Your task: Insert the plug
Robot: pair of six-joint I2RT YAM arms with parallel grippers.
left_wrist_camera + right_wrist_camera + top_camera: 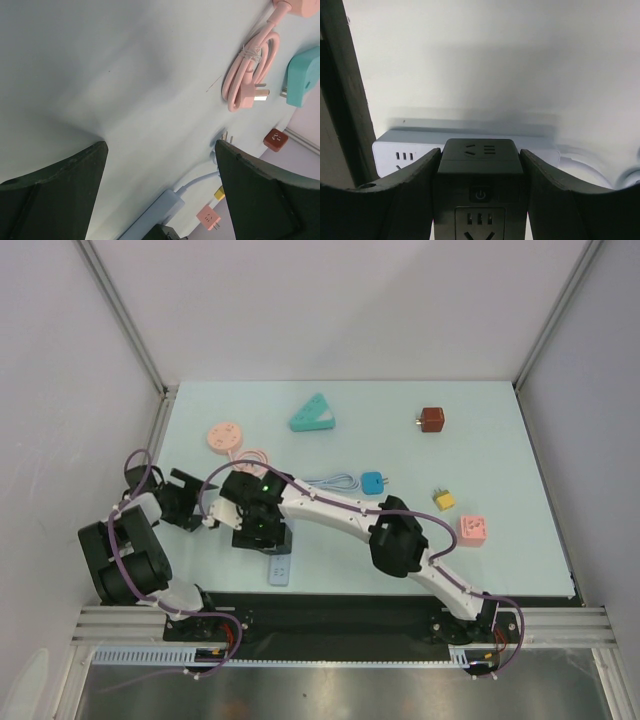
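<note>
My right gripper (480, 155) is shut on a black cube plug adapter (480, 172) with a power button and sockets on its face. It shows in the top view (262, 525) held right over the white power strip (280, 571), whose socket end shows just behind the plug in the right wrist view (402, 152). I cannot tell whether the plug's pins are in the strip. My left gripper (161, 150) is open and empty, low over bare table to the left of the strip (160, 210); it also shows in the top view (185, 502).
A pink round socket (223, 436) with its coiled pink cable (247, 70) lies at the back left. A teal triangular adapter (313, 415), a brown cube (432, 420), a blue plug (373, 481), a yellow plug (444, 500) and a pink cube (472, 530) are spread across the table.
</note>
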